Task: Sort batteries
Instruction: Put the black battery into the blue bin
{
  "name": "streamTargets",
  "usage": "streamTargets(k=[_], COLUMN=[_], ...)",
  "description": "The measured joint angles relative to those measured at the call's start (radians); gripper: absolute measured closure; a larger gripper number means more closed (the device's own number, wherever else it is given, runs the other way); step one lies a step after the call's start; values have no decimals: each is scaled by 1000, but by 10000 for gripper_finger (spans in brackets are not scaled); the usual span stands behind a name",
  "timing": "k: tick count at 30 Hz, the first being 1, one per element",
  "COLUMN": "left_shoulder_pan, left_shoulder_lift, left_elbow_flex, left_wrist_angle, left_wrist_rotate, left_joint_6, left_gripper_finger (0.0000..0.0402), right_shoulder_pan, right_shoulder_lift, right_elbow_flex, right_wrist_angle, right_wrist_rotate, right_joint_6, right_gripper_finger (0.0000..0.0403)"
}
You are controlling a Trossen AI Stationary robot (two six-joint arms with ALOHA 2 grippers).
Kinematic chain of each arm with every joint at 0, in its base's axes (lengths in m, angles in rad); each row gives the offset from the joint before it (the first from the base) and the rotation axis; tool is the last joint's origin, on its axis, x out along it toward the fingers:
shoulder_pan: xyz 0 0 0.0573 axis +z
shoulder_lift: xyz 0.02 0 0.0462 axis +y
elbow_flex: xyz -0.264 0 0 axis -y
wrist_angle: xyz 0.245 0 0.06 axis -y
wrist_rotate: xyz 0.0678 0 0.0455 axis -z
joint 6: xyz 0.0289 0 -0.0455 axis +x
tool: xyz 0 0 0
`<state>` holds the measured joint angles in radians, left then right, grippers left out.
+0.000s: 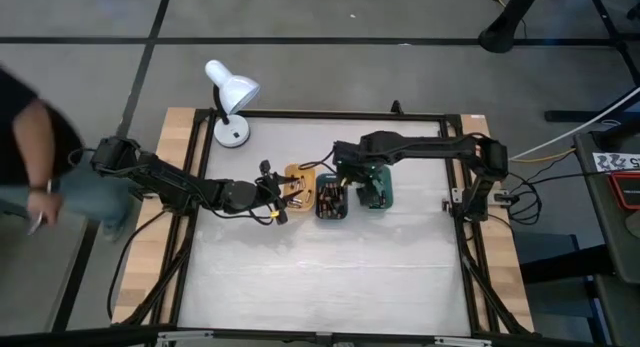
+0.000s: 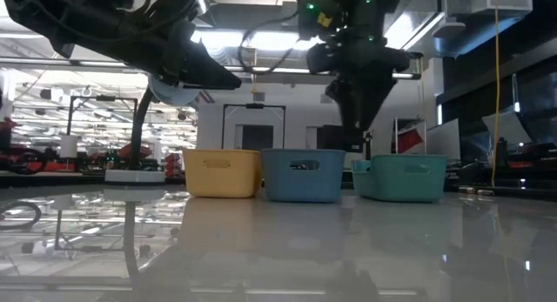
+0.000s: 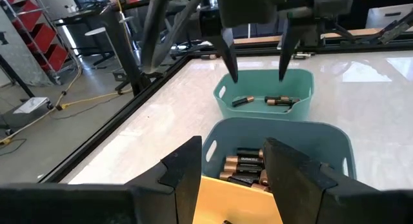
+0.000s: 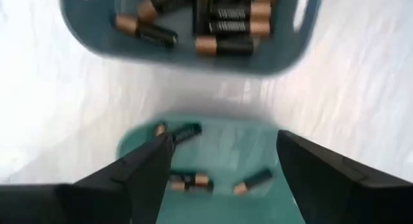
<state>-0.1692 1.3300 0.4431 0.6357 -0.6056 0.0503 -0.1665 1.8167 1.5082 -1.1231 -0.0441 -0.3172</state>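
Hovering — right gripper point(image 3: 257, 69) splayed above green tray point(image 3: 264, 102).

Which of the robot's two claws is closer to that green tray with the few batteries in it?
The right end effector: it hangs open directly over the green tray. The left end effector sits two trays away, at the orange tray.

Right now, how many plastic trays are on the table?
3, in a row mid-table: the orange tray nearest the left arm, the dark teal tray in the middle, the green tray under the right arm.
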Motion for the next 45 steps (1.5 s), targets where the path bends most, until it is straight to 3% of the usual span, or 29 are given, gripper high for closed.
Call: streamTargets(k=[7, 14, 20, 25, 31, 40, 45], left_shoulder_pan=[6, 13, 13, 13, 13, 16, 53], left_shoulder_lift=[0, 0, 0, 0, 0, 0, 0], left_elbow_flex=[0, 0, 0, 0, 0, 0, 0], left_wrist_angle=[1, 0, -3, -3, -3, -5, -48], left_wrist_rotate=[0, 0, 0, 0, 0, 0, 0], left_joint_6=[3, -8, -17, -17, -31, -41, -43], left_gripper_finger=[245, 245, 245, 245, 245, 245, 245], right_shoulder_pan=[-94, -335, -564, -693, -770, -839, -909], right_shoulder_lift=[-86, -173, -142, -81, -18, 26, 72], right_elbow_flex=[0, 1, 1, 0, 0, -48, -106], right_wrist_angle=[-39, -8, -77, -87, -115, -80, 18], right_wrist_rotate=[47, 84, 211, 235, 244, 279, 282], right_joint_6=[-55, -83, -6, 115, 220, 364, 362], right_gripper_finger=[149, 172, 159, 125, 98, 108, 109])
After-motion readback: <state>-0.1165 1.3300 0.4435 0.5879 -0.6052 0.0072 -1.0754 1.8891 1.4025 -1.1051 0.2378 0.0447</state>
